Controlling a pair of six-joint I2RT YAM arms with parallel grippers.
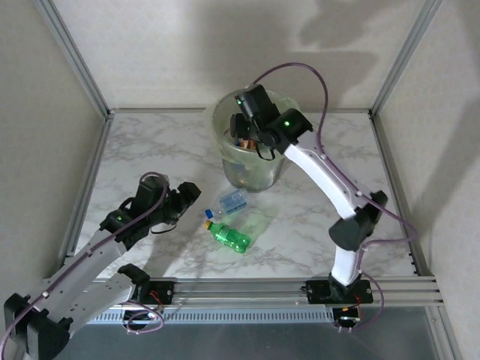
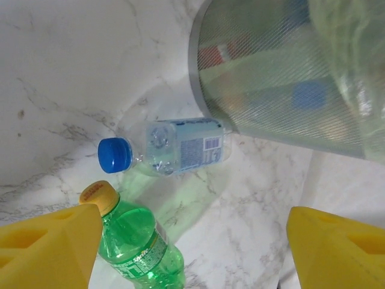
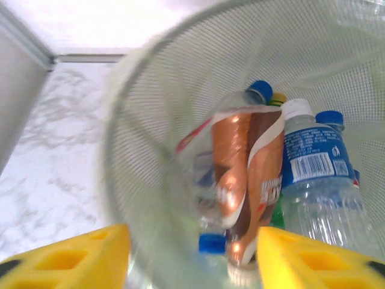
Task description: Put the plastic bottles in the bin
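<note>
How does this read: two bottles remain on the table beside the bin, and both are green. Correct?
Not both. Two bottles do remain on the table beside the bin, but only one is a green bottle. The other is a clear bottle with a blue cap, as the left wrist view shows.

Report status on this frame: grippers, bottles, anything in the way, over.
Left gripper open, hovering over clear bottle and green bottle on table beside bin. Right gripper open above bin, brown-labelled bottle inside. Nothing blocking.
</note>
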